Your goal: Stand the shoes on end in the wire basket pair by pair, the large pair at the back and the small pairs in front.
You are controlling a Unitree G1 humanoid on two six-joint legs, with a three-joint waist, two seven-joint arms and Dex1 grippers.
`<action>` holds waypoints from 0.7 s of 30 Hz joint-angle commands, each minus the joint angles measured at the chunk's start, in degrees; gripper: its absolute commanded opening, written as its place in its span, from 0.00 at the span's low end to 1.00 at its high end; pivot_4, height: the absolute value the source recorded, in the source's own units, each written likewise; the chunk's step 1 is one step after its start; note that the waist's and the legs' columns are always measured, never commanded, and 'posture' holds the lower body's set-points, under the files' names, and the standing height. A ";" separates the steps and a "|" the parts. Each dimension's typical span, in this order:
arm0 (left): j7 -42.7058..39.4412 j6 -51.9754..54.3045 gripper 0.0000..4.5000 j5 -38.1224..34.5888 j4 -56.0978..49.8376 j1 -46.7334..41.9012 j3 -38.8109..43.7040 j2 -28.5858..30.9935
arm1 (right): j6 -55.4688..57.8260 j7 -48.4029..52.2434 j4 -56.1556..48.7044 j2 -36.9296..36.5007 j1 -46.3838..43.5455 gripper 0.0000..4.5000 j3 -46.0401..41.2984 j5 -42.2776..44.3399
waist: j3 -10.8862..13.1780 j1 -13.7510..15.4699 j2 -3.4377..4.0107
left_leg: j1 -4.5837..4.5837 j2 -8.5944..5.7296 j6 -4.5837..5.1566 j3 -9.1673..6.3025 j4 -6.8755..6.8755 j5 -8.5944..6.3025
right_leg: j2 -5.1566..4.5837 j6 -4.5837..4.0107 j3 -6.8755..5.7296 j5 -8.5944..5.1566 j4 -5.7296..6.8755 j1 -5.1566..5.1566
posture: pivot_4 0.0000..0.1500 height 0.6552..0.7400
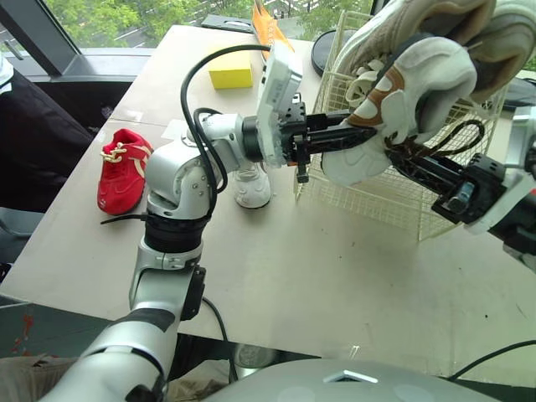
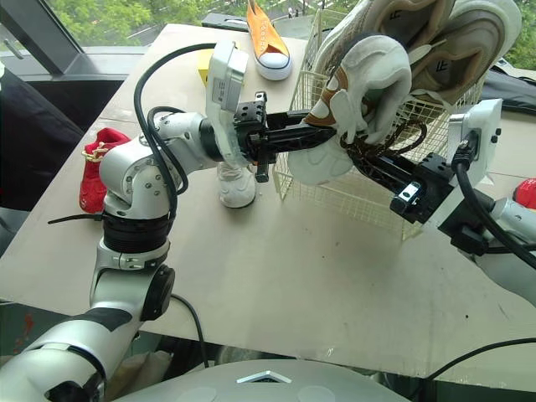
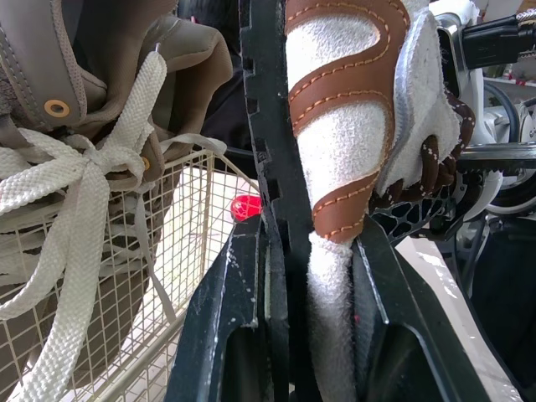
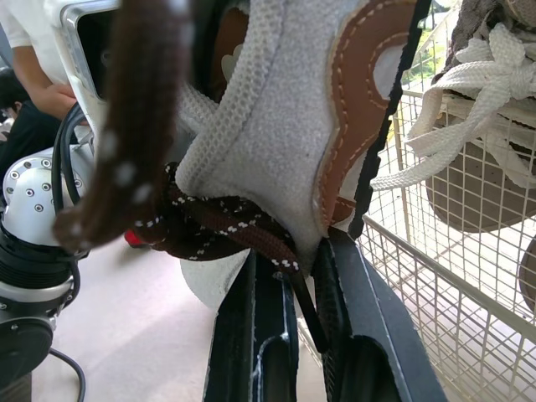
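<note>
A white shoe with brown trim and dark brown laces (image 1: 410, 92) hangs in the air at the front wall of the wire basket (image 1: 377, 201). My left gripper (image 1: 352, 138) is shut on its sole edge and fleecy side, which are clamped between the fingers (image 3: 251, 276). My right gripper (image 4: 297, 285) is shut on the same shoe from the other side, at the laces. A large beige pair (image 2: 444, 42) stands on end in the back of the basket. A small red shoe (image 1: 121, 167) lies on the table at the left. A small white shoe (image 1: 251, 186) stands under my left forearm.
An orange shoe (image 2: 268, 38) and a yellow box (image 1: 230, 71) lie at the back of the table. Another red item (image 2: 526, 193) shows at the far right. A person in dark clothing (image 1: 33, 126) is by the table's left edge.
</note>
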 commanded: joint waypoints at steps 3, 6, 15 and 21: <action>-0.25 -0.95 0.11 -2.24 -0.26 -1.47 0.06 -2.21 | -1.76 -0.02 -1.44 1.20 -1.64 0.02 -0.40 -0.06 | 0.00 0.03 0.00 | 0.00 0.00 0.04 0.00 0.01 -0.02 | 0.00 -0.13 0.01 -0.07 0.02 0.00 | 1.00 1.00; 0.50 -5.96 0.53 1.05 1.42 -2.39 0.92 -2.88 | -1.82 0.47 -1.83 1.55 -1.13 0.00 -0.54 -0.51 | 0.01 0.08 -0.01 | 0.00 0.00 0.02 0.00 0.01 -0.01 | 0.03 -0.10 0.01 -0.05 0.03 0.00 | 1.00 1.00; -2.10 -4.43 0.75 -1.05 3.25 -4.69 3.77 2.61 | -2.26 6.01 -3.58 0.26 8.28 0.00 -12.62 -0.45 | 0.01 -0.04 -0.01 | -0.01 0.01 0.02 0.00 -0.01 -0.01 | 0.24 0.10 0.02 0.05 0.02 -0.02 | 1.00 1.00; -4.67 0.21 0.75 -4.71 0.70 -1.88 5.65 9.53 | -1.62 10.92 -1.68 -0.55 16.99 0.00 -26.87 -2.80 | 0.00 0.02 -0.03 | 0.03 0.04 0.03 0.01 -0.01 -0.02 | 0.23 0.11 0.04 0.05 0.00 0.02 | 1.00 1.00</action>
